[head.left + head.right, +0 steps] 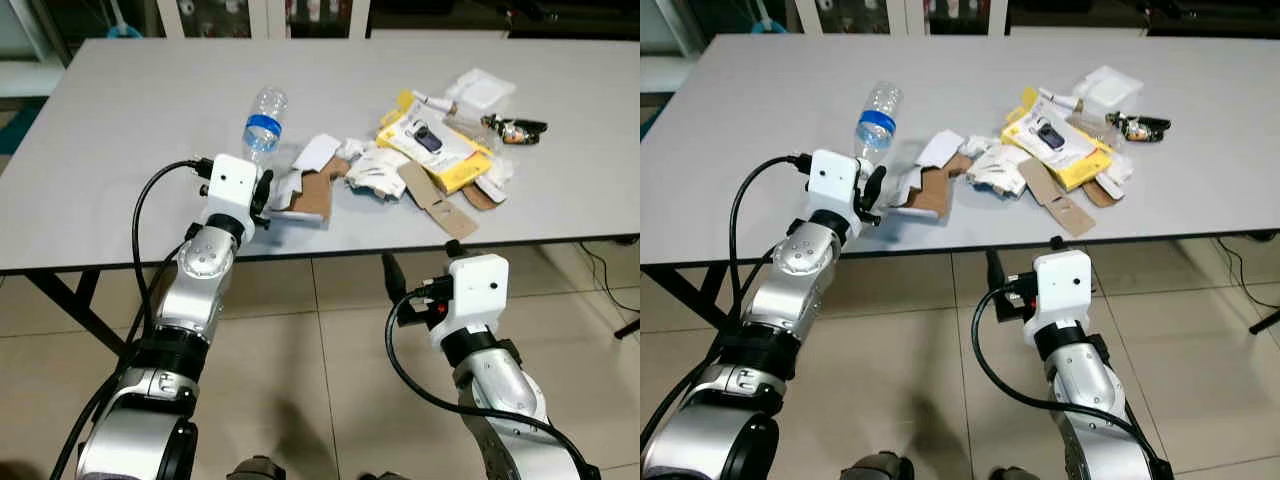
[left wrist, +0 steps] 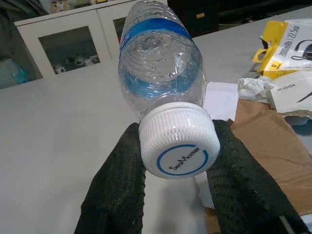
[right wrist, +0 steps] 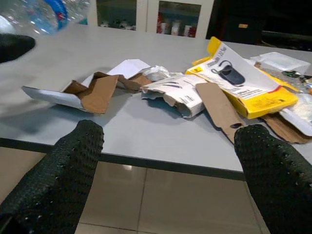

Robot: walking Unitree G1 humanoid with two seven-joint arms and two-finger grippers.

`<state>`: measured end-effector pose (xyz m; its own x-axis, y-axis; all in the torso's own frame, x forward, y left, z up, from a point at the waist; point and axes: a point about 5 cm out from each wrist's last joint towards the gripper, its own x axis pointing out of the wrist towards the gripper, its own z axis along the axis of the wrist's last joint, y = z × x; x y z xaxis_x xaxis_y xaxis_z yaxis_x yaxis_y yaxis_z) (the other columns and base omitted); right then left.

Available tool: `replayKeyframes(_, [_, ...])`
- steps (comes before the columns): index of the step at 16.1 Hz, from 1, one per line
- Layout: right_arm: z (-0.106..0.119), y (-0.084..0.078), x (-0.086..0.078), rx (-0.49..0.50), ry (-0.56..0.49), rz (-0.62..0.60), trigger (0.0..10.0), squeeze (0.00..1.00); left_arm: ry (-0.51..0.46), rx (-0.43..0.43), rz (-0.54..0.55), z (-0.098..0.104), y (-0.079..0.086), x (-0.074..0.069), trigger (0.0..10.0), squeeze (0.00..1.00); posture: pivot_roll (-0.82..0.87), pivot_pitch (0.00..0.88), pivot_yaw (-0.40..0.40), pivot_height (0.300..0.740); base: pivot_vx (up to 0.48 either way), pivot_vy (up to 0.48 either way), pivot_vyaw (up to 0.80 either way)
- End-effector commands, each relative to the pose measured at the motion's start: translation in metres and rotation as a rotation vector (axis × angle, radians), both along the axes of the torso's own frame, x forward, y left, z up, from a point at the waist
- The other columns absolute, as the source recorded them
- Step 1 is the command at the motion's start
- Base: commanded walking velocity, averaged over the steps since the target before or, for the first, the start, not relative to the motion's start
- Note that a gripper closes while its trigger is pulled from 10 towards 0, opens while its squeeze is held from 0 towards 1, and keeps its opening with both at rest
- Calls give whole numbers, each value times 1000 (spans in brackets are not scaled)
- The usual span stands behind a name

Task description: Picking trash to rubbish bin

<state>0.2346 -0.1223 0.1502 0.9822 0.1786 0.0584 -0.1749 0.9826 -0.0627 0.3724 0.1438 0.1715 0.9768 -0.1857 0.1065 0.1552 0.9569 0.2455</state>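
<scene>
Your left gripper (image 2: 175, 161) clamps the water bottle (image 1: 264, 122) at its cap, just beside the torn cardboard (image 1: 312, 190). Right gripper (image 3: 168, 146) spread wide, in front of the table (image 1: 120, 150) edge w/ nothing in it.

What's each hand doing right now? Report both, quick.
Left hand: shut on the plastic bottle, fingers clamped on either side of its white cap.
Right hand: open, holding nothing, in front of the table edge, facing the trash.

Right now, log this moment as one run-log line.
left gripper: shut on plastic bottle at cap | right gripper: open, in front of table edge | torn cardboard, yellow package: on table
</scene>
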Motion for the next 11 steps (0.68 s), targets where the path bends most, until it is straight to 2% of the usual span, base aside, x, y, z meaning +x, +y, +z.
replayKeyframes(1, [1, -4, 1, -11, -6, -32, 10000, 0, -2, 4, -12, 1, 0, -1, 10000, 0, 183, 129, -16, 740, 266, 0, 0])
replayKeyframes(6, [-2, -6, 0, -12, 0, -64, 10000, 0, 7, 10, -20, 1, 1, 0, 10000, 0, 180, 134, -8, 740, 369, 0, 0])
replayKeyframes(11, [-3, -12, 3, -20, 12, -109, 10000, 0, 9, 11, -22, 0, 0, 0, 10000, 0, 179, 134, -9, 740, 464, 0, 0])
